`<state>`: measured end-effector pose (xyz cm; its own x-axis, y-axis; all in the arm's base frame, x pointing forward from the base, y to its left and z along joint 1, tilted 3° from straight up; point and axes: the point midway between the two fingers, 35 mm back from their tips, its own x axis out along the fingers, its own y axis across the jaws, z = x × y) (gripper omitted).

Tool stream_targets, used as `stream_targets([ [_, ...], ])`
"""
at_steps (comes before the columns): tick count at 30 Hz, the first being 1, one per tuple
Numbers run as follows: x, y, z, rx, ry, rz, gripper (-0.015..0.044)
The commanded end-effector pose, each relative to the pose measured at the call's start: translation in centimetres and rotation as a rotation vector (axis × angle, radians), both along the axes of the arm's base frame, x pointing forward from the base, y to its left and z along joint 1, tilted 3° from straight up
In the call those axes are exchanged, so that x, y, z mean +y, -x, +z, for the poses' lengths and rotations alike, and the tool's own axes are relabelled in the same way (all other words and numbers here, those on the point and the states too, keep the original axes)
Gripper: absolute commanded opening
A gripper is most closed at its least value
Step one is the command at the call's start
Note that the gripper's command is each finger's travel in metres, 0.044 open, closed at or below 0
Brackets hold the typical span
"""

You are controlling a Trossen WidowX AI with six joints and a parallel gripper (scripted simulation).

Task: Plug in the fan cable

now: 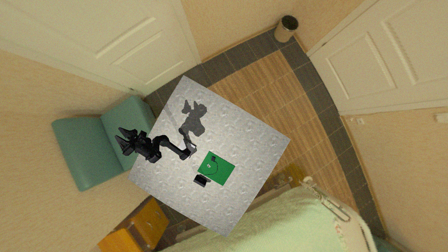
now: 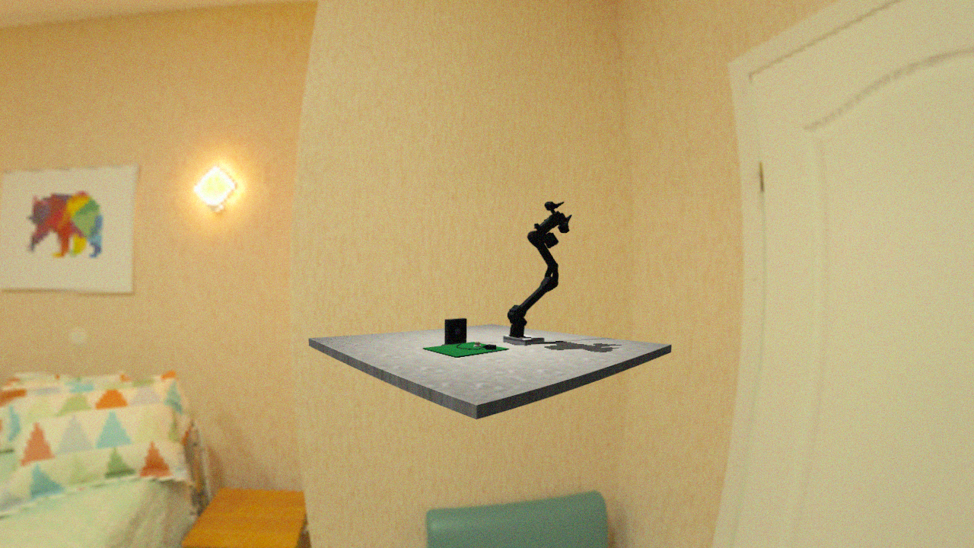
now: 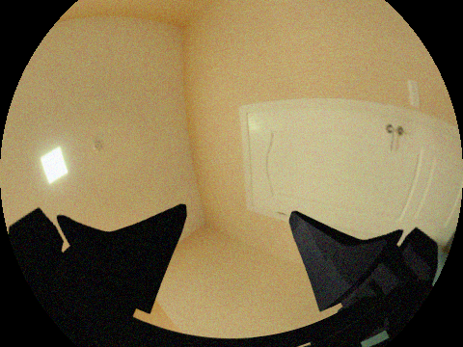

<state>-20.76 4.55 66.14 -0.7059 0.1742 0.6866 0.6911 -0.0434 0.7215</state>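
Note:
The green board (image 1: 224, 174) (image 2: 453, 352) lies flat on the table. A small white part, seemingly the fan header (image 1: 208, 165) (image 2: 477, 344), stands near one board edge; its pins are too small to tell. The black plug (image 1: 213, 158) (image 2: 489, 346) is on the board near a corner, apart from the white part. A thin dark cable (image 1: 217, 166) curves from it to the black fan (image 1: 200, 180) (image 2: 455, 331), which stands upright beside the board. My gripper (image 1: 117, 132) (image 2: 566, 210) (image 3: 240, 214) is open and empty, high up and far from the board, pointing away from it.
The grey table (image 1: 250, 134) (image 2: 409, 371) carries the arm's base (image 2: 523, 339), close to the board. The arm leans away from the board, past the table's edge, above a green chair (image 1: 125, 134). The wrist view shows only walls, a lamp and a door.

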Motion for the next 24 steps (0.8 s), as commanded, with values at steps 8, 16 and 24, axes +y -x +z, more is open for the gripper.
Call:
stream_targets([
  [8,-0.8,-3.4,1.8,0.142,0.045,0.077,0.0335],
  [16,-3.1,-16.1,5.2,0.571,0.117,0.365,0.0210],
  [24,-4.1,-25.6,5.3,0.860,0.132,0.611,0.0210],
])
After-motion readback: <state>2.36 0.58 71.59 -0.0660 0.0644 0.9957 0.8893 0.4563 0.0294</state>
